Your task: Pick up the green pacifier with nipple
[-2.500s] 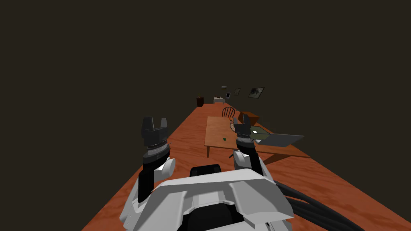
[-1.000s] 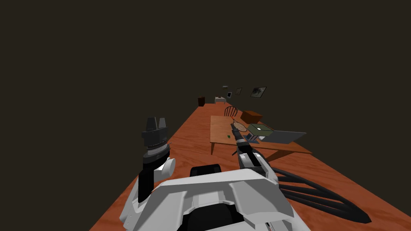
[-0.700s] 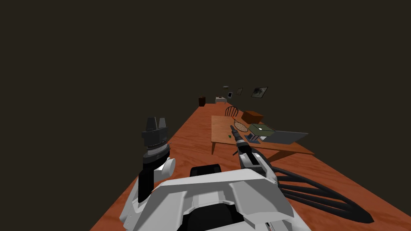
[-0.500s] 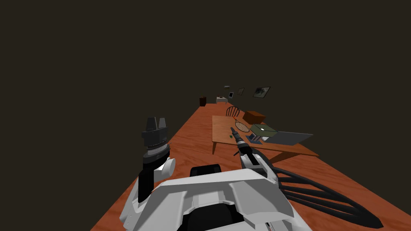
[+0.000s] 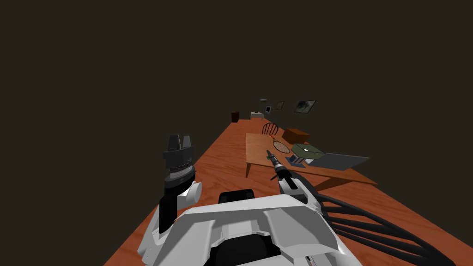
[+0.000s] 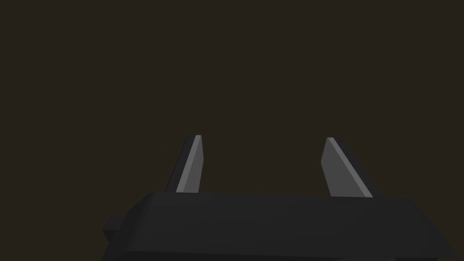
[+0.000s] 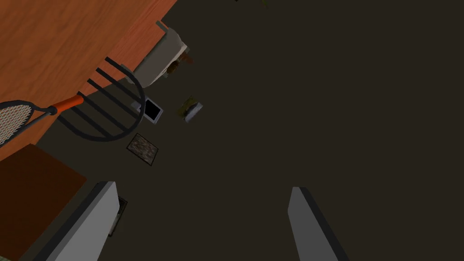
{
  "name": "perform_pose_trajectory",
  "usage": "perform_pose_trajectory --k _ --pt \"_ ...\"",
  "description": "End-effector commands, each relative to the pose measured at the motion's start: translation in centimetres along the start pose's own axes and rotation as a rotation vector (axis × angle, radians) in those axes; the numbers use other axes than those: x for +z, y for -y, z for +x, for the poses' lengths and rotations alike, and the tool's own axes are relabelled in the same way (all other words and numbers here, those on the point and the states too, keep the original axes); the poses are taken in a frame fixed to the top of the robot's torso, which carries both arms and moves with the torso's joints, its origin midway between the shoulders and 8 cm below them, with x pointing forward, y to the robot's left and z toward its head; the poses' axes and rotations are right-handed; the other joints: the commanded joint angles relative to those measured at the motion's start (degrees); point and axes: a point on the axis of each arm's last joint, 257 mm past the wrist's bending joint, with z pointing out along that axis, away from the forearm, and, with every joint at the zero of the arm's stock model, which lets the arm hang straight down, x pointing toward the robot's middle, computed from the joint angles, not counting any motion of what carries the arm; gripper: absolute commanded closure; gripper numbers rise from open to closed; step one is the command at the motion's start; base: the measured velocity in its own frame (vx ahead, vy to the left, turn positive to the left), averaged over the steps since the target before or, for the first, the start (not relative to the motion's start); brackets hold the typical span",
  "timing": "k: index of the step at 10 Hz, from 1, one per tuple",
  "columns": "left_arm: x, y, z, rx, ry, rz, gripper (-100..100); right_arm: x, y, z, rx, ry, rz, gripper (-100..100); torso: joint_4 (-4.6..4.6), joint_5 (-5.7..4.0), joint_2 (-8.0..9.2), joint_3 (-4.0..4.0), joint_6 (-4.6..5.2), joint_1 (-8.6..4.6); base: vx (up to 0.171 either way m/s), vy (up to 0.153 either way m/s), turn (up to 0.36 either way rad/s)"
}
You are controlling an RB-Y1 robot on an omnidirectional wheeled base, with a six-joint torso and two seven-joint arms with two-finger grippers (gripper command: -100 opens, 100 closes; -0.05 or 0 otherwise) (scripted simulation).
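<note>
Green pacifier (image 5: 267,158) lying just beside the outstretched right gripper (image 5: 269,153)

Over the last couple of seconds the right arm has been swinging from upright to stretched low and forward. My base has been shifting too, so the table (image 5: 258,145) is sliding sideways in the head view. The pacifier is resting on the table's near part, just left of the gripper's tip. It is showing as a tiny bright green speck, too small to tell its shape. The fingers are standing wide apart with nothing between them. The hand is pointing out over the table, not down, so I judge it is needing a downward tilt before closing.

Beyond the gripper are lying a racket (image 7: 13,118) with a netted oval head and orange grip, a brown box (image 5: 296,135), and a dark spindle-backed chair (image 7: 113,113). The table's wood grain is looking paler than the redder floor (image 5: 221,161). The left gripper (image 5: 179,137) is hovering raised, well apart, fingers spread.
</note>
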Motion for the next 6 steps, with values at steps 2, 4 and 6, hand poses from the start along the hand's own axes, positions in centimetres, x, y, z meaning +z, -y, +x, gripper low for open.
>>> perform_pose_trajectory --k 2,4,6 --pt "0.0 0.0 0.0 0.0 0.0 0.0 0 -0.1 3.5 0.8 -0.04 -0.023 0.082 -100 0.0 0.0 -0.03 -0.02 -0.03 0.0 -0.006 0.018 0.084" --pt "0.0 0.0 0.0 0.0 0.0 0.0 0 -0.4 7.9 1.0 -0.11 -0.049 0.184 -100 0.0 -0.01 -0.01 -0.01 -0.01 -0.03 -0.009 0.017 0.155" --pt "0.0 0.0 0.0 0.0 0.0 0.0 0 -0.8 9.1 1.5 -0.108 -0.06 0.208 -100 0.0 -0.02 -0.02 -0.01 0.01 -0.06 -0.002 0.004 0.033"
